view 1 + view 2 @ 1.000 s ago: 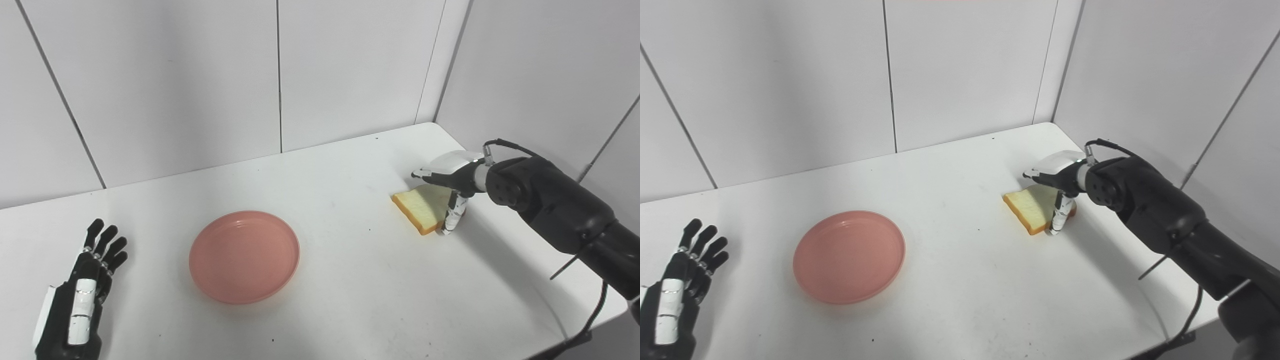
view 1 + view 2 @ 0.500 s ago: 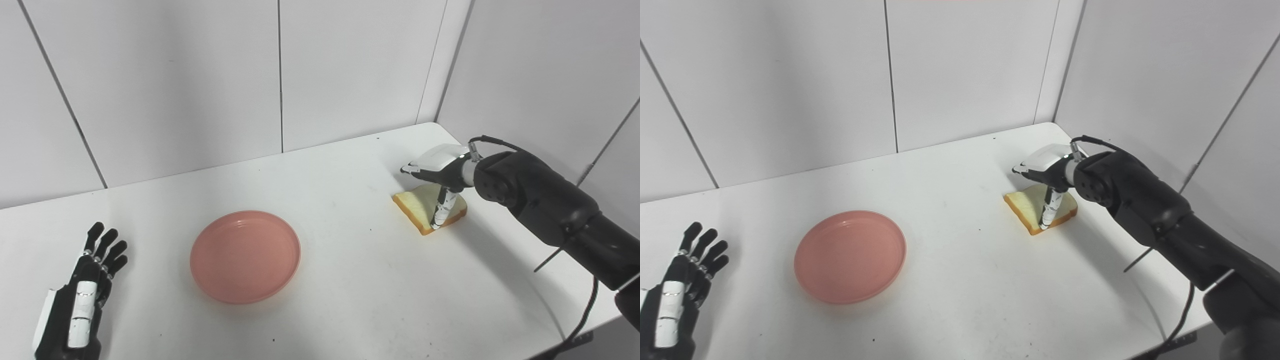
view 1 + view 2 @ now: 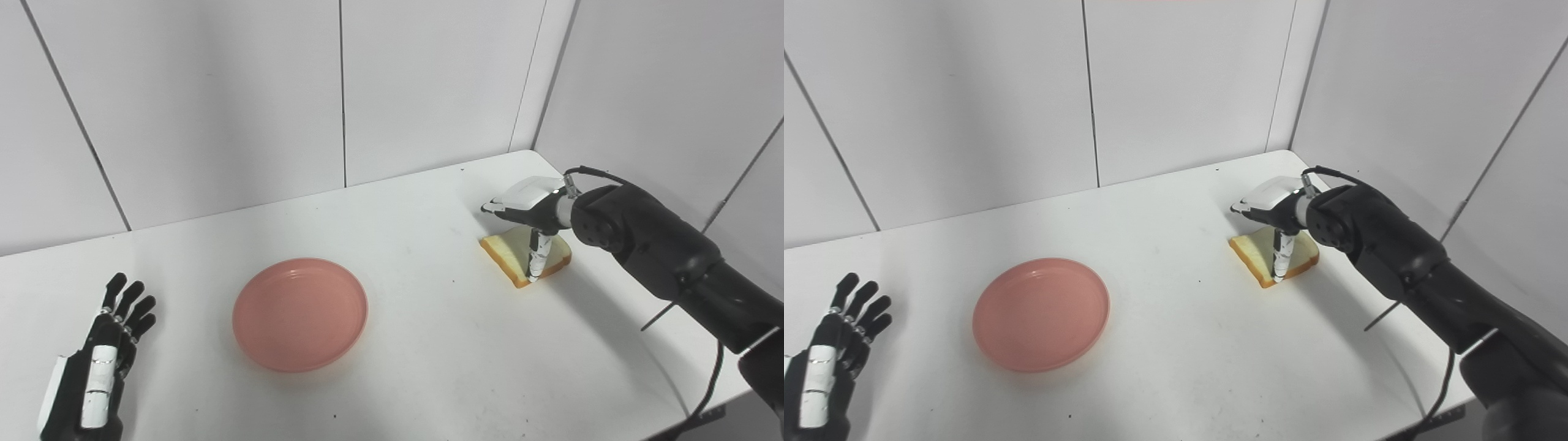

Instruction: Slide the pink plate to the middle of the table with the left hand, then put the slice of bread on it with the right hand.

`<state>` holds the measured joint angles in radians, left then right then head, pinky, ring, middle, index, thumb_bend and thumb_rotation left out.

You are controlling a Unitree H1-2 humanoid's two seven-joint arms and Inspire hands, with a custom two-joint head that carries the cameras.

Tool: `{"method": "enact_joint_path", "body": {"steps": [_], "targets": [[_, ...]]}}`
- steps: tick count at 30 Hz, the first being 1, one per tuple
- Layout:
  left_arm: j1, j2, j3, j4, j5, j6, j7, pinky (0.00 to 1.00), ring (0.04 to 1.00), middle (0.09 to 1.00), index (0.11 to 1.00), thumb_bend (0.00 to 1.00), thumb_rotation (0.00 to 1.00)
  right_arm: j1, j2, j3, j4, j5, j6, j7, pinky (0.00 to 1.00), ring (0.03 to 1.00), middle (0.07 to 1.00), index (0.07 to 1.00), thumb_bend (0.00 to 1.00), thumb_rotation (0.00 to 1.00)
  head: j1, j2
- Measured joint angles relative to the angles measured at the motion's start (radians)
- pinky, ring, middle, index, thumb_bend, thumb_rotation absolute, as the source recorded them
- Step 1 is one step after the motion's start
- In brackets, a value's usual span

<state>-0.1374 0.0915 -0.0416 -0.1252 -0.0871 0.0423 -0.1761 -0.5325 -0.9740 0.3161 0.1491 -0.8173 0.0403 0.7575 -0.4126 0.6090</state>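
The pink plate [image 3: 300, 313] lies flat on the white table [image 3: 429, 367], left of the middle. A slice of bread [image 3: 505, 254] with a brown crust lies at the far right, close to the corner walls. My right hand [image 3: 530, 208] hovers right over the bread, open, its fingers stretched leftward above the slice. Its thumb [image 3: 1280, 257] points straight down and meets the slice near the front crust. My left hand [image 3: 98, 361] rests open at the table's front left, well apart from the plate, holding nothing.
White wall panels close off the back and the right side, meeting in a corner just behind the bread. The table's front right edge runs under my right forearm [image 3: 674, 263]. A cable [image 3: 710, 380] hangs from that arm.
My right hand has moved left and further over the bread; its thumb went from the slice's right end to its front crust. The plate and left hand stayed put.
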Motion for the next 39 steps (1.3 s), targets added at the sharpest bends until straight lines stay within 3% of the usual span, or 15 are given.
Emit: {"method": "enact_joint_path", "body": {"steps": [10, 22, 34, 36, 39], "targets": [[0.000, 0.000, 0.000, -0.001, -0.001, 0.010, -0.001, 0.94, 0.941, 0.971, 0.984, 0.74, 0.96, 0.032, -0.002, -0.012, -0.084, -0.001, 0.082, 0.131, 0.92, 1.000, 1.000, 1.000, 1.00, 0.32, -0.002, 0.006], [0.000, 0.001, -0.001, -0.028, -0.001, 0.017, -0.001, 0.92, 0.926, 0.963, 0.976, 0.73, 0.94, 0.042, -0.020, -0.020, -0.121, 0.007, 0.088, 0.207, 0.96, 1.000, 1.000, 1.000, 1.00, 0.40, -0.009, 0.011], [0.000, 0.001, -0.002, -0.031, -0.009, 0.023, -0.001, 0.92, 0.925, 0.964, 0.979, 0.72, 0.95, 0.039, -0.018, -0.018, -0.081, -0.004, 0.086, 0.202, 0.95, 1.000, 1.000, 1.000, 1.00, 0.36, -0.006, 0.009], [0.000, 0.001, -0.002, -0.031, -0.009, 0.023, -0.001, 0.93, 0.926, 0.963, 0.978, 0.71, 0.95, 0.039, -0.014, -0.016, -0.061, -0.008, 0.085, 0.179, 0.90, 0.995, 1.000, 1.000, 1.00, 0.36, -0.005, 0.012], [0.001, 0.001, -0.002, -0.032, -0.010, 0.023, -0.002, 0.93, 0.922, 0.960, 0.974, 0.72, 0.94, 0.039, -0.001, -0.017, -0.021, -0.016, 0.085, 0.122, 0.85, 0.970, 1.000, 1.000, 1.00, 0.27, -0.005, 0.014]]}}
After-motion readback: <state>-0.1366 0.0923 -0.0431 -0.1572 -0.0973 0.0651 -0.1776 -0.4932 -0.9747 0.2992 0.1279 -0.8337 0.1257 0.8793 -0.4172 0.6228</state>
